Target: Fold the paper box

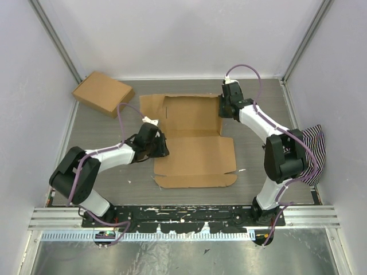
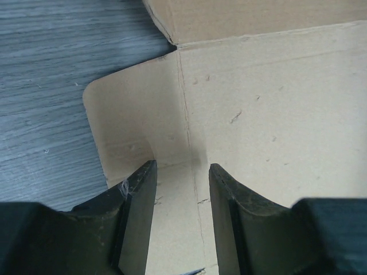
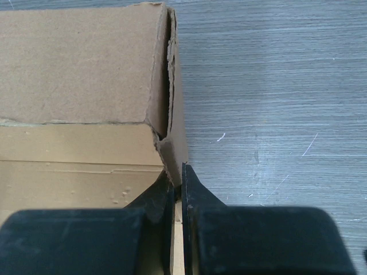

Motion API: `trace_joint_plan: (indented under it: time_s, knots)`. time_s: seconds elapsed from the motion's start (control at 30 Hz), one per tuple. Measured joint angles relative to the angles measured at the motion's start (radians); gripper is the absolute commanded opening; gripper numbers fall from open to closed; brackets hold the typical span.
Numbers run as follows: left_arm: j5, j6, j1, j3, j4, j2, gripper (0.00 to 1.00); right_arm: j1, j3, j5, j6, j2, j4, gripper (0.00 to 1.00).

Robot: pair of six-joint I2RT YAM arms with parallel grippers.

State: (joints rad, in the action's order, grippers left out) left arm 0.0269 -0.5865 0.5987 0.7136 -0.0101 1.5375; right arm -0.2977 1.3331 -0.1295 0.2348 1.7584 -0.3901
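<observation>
- Grey wood-grain table (image 1: 97, 132), walled in white on three sides, carries the paper box (image 1: 195, 152) at its middle. It is a brown cardboard blank, mostly flat, with one broad panel reaching toward the near edge and another toward the far edge.
- Right gripper (image 3: 178, 172) is pinched tight on the blank's raised side wall (image 3: 172, 86), which stands upright on the far panel's side toward the table's right edge. The wall's ragged corrugated corner runs straight into the closed fingers.
- Left gripper (image 2: 182, 169) hovers over the blank's left margin, jaws partly apart with nothing between them. They straddle the crease (image 2: 186, 114) that joins a rounded side flap (image 2: 132, 114) to the main panel, and the flap appears to lie flat.
- Step in hand, by the look of it: raising the far panel's left flap to match the wall standing opposite.
- Done well, the left fingers would take the flap near its outer rim, not over the crease, and swing it up about the scored line so the board bends there rather than buckling.
- The right pinch should serve as the anchor, keeping the blank from sliding toward the right edge.
- Finished cardboard box (image 1: 103, 93) sits at the far-left corner and a striped cloth (image 1: 315, 146) hangs at the right edge, both well apart from the work.
</observation>
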Motion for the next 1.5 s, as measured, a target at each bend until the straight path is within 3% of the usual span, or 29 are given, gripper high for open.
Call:
trace_joint_plan:
  time_s: [0.33,0.7,0.87,1.1,1.3,1.5]
  knots:
    - [-0.014,-0.003,0.002,0.014,0.039,0.012,0.54,0.000,-0.052,0.001,-0.004,-0.034,0.044,0.01]
    - [-0.188,0.063,-0.003,0.071,0.122,-0.274,0.63,0.000,-0.093,0.004,-0.019,-0.060,0.081,0.01]
    - [-0.264,0.095,-0.128,0.140,0.085,-0.377,0.60,0.001,-0.117,0.009,-0.021,-0.073,0.107,0.01]
    - [-0.235,0.087,-0.384,0.236,0.034,-0.212,0.55,0.002,-0.135,0.019,-0.024,-0.083,0.127,0.01]
    - [-0.128,0.087,-0.415,0.264,0.015,-0.017,0.53,0.004,-0.136,0.023,-0.027,-0.083,0.129,0.01]
    - [-0.037,0.088,-0.415,0.261,-0.040,0.056,0.54,0.004,-0.135,0.026,-0.034,-0.083,0.129,0.01]
